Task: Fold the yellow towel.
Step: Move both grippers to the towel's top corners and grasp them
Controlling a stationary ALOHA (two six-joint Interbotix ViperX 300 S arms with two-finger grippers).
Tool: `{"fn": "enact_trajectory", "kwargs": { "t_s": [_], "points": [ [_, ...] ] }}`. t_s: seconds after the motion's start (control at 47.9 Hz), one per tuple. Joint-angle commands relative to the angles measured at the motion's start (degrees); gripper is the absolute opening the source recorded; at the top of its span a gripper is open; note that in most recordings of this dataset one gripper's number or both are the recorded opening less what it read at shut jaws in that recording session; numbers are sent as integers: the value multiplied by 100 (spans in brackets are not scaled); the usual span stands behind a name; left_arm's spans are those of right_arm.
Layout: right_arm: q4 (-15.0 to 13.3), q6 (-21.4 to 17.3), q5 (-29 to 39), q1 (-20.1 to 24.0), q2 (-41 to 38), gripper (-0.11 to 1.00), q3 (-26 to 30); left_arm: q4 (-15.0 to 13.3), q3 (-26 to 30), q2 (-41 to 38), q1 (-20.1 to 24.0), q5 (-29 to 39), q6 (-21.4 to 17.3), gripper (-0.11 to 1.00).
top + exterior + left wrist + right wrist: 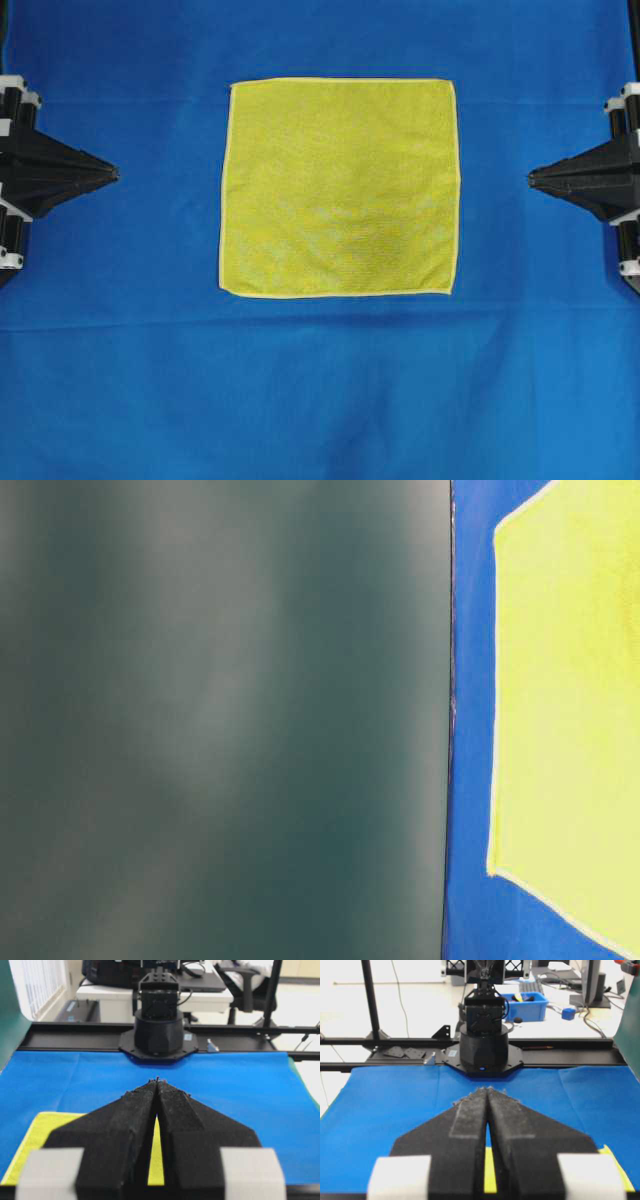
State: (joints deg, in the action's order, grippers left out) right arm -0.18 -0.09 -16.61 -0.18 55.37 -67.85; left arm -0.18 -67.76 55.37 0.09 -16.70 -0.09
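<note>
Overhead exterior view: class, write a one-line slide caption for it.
Yellow towel lies flat and unfolded on the blue cloth, between the left gripper and right gripper, both with jaws shut and empty.

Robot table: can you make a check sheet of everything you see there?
Surface: blue cloth covers the table, faint creases.
Job's things: yellow towel lies flat and unfolded in the middle, not touched.
Clutter: nothing seen on the cloth.
Grippers: left gripper shut, empty, left of the towel; right gripper shut, empty, right of it.
Cables: some on the floor behind the table.
Surroundings: blue bin, chair, black frame rail.
</note>
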Motion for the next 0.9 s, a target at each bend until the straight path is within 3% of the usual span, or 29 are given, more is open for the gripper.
{"fn": "enact_trajectory", "kwargs": {
  "t_s": [0.0, 0.188, 0.376, 0.606, 0.689, 0.877],
  "points": [
    [26, 0, -35, -35, -88, 0, 176, -123, 132, -114, 9, 105, 79, 0],
    [44, -114, 615, -413, -290, 0, 404, -114, 193, -431, 132, 141, 62, 0],
    [44, -246, 1292, -1213, -668, 0, 589, -114, 246, -1125, 782, 149, 70, 0],
    [35, -272, 1494, -2312, -1441, 1, 598, -114, 563, -2347, 1547, 141, 79, 1],
    [18, -272, 1494, -2663, -1837, 5, 633, -114, 686, -2769, 1793, 132, 79, 15],
    [-105, -229, 1468, -3243, -3041, 59, 905, -114, 993, -3797, 2347, -79, 44, 71]
  ]
}}
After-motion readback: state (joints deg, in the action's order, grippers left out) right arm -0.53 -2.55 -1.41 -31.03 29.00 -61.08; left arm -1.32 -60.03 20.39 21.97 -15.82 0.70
